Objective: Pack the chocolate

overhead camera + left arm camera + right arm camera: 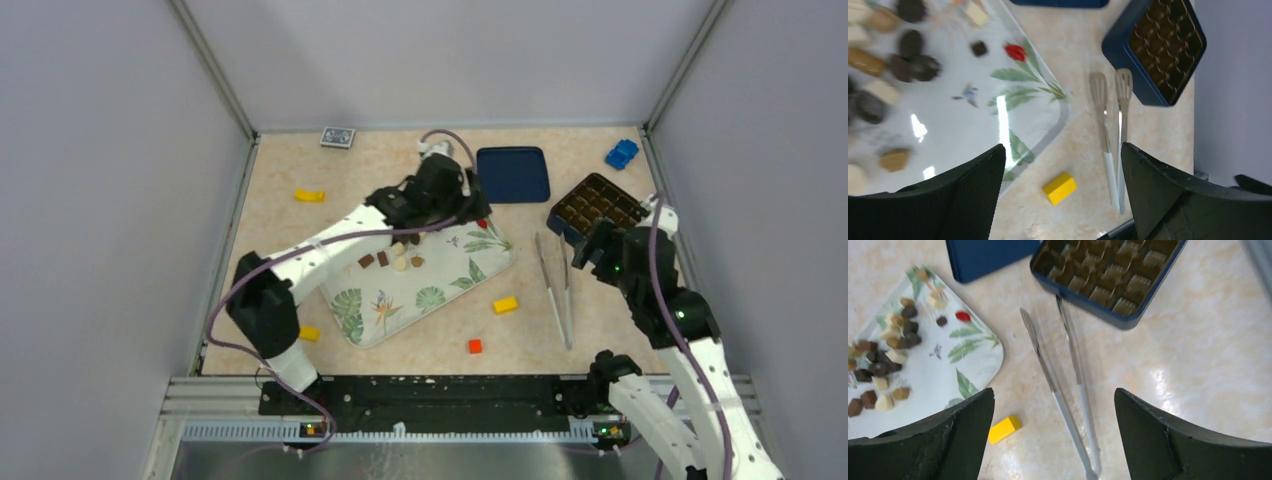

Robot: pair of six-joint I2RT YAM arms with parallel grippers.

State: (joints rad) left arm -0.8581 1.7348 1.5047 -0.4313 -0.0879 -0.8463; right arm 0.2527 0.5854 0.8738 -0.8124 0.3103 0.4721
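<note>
The chocolate [390,260] lies as several small dark, light brown and cream pieces on a leaf-patterned tray [440,295]; the same chocolate [908,55] [888,350] appears in both wrist views. My left gripper [455,205] [1062,150] hovers over the tray's far right end, open and holding nothing. A blue compartment box [597,207] [1108,270] sits at the right, its cells brown. My right gripper [590,245] [1054,392] hangs open just in front of the box, above metal tongs [1068,390], touching nothing.
The tongs [555,290] lie between tray and box. A blue lid [513,173] rests behind the tray. Yellow bricks [505,304] [309,195] [309,333], a red brick [475,346], a blue toy [621,153] and a card pack [338,137] are scattered about. Walls enclose three sides.
</note>
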